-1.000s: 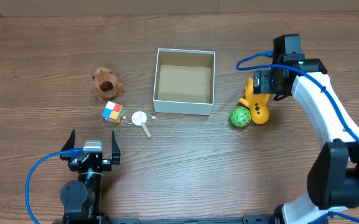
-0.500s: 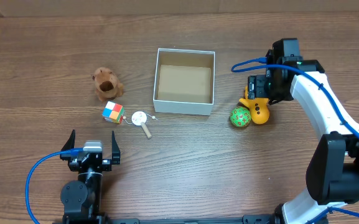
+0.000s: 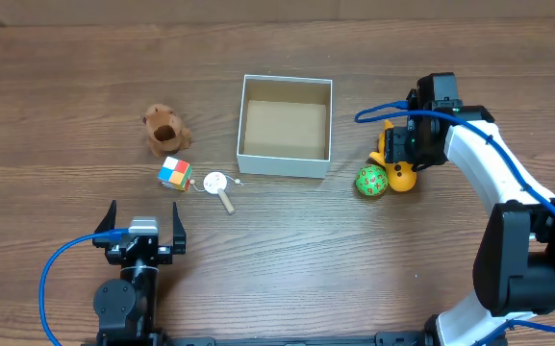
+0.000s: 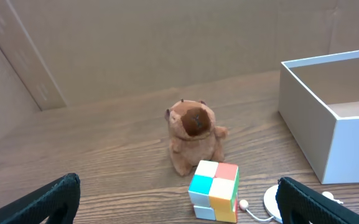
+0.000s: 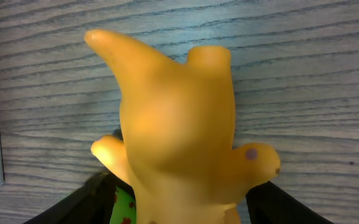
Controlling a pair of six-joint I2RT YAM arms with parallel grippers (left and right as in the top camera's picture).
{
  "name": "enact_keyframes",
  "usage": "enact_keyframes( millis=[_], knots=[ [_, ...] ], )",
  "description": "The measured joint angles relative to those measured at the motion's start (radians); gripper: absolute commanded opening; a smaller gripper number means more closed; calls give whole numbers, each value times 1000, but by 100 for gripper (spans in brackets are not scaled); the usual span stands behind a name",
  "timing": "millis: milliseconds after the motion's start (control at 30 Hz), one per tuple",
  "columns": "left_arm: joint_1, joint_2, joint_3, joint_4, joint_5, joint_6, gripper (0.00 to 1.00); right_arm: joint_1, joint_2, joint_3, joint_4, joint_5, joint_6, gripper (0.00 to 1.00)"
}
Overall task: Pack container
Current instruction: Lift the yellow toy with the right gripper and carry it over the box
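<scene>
Found the right claw [image 3: 399,154] directly above the yellow toy [image 5: 179,124], a finger on either flank. Could not tell whether gripping or just short of it. Judged the toy's long axis to run toward and away from the robot, green ball [image 3: 371,182] just beside. Located the container [image 3: 284,165] near, to the claw's left across bare worktop [image 3: 354,259]. Saw the left claw [image 3: 143,223] spread wide, holding nothing, well apart.

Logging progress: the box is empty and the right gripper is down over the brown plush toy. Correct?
One slip: the right gripper is down over the yellow toy, as the overhead view shows; the brown plush toy lies across the container from it. The container is indeed empty.
</scene>
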Motion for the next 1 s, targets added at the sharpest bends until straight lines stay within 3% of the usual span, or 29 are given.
enact_keyframes(
  millis=[67,167,267,400,433,600,733,1000],
  knots=[
    [0,0,0,0,0,0,100,0,0,-13,24,0,1,54],
    [0,0,0,0,0,0,100,0,0,-26,29,-1,-4,51],
    [0,0,0,0,0,0,100,0,0,-28,29,-1,-1,39],
    [0,0,0,0,0,0,100,0,0,-28,32,-2,3,7],
    [0,0,0,0,0,0,100,0,0,-29,34,-2,-2,4],
    [0,0,0,0,0,0,100,0,0,-30,40,1,0,4],
    [0,0,0,0,0,0,100,0,1,53,-81,5,0,4],
    [0,0,0,0,0,0,100,37,1,607,-362,9,33,4]
  ],
)
